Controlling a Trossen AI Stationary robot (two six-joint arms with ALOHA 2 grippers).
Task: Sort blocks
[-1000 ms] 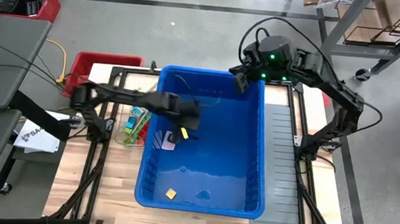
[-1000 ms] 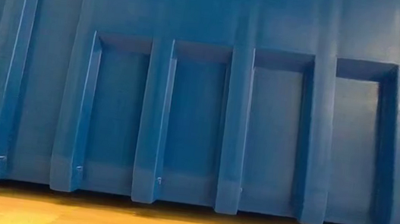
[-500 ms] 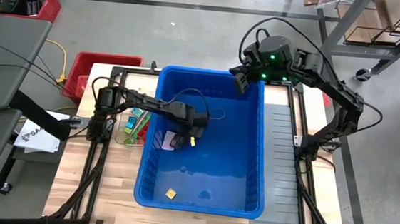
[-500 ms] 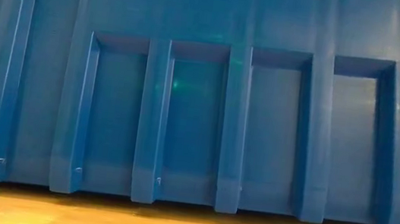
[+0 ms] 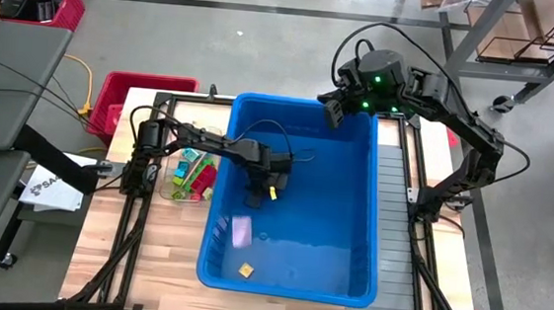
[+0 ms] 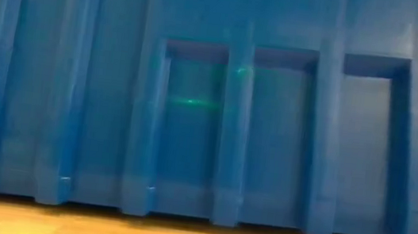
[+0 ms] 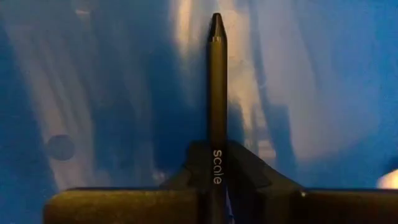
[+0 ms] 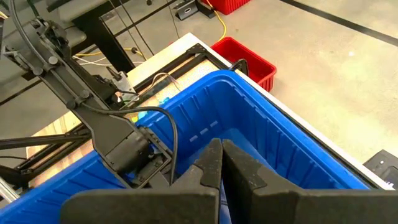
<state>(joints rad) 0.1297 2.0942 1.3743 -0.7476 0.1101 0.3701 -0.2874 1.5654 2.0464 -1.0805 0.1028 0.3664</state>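
The blue bin (image 5: 321, 228) fills the middle of the table, and its ribbed wall (image 6: 270, 140) fills the low view. On its floor lie a pale block (image 5: 241, 231) and a yellow block (image 5: 245, 269) near the near wall. More blocks, green, pink and teal, sit in a clear tub (image 5: 189, 176) left of the bin. My left gripper (image 5: 254, 195) (image 7: 216, 25) is down inside the bin's left half, shut, pointing straight down at the floor with a black pen between its fingers. My right gripper (image 5: 330, 110) (image 8: 221, 152) hangs shut, high over the bin's far rim. My left gripper's shut fingers (image 7: 216, 93) point down at the bin's floor (image 7: 124, 93). I cannot tell whether their tips touch it. They are on no block.
A grey ribbed panel (image 5: 393, 224) lies on the table along the bin's right side. A red crate (image 5: 128, 92) stands beyond the table's far left corner. Bare wood (image 5: 140, 253) shows left of the bin, near the front edge.
My left gripper has come down into the bin and a little toward its middle. The bin has slid toward the table's right and near edges. The pale block has slid over the bin's floor toward the near wall.
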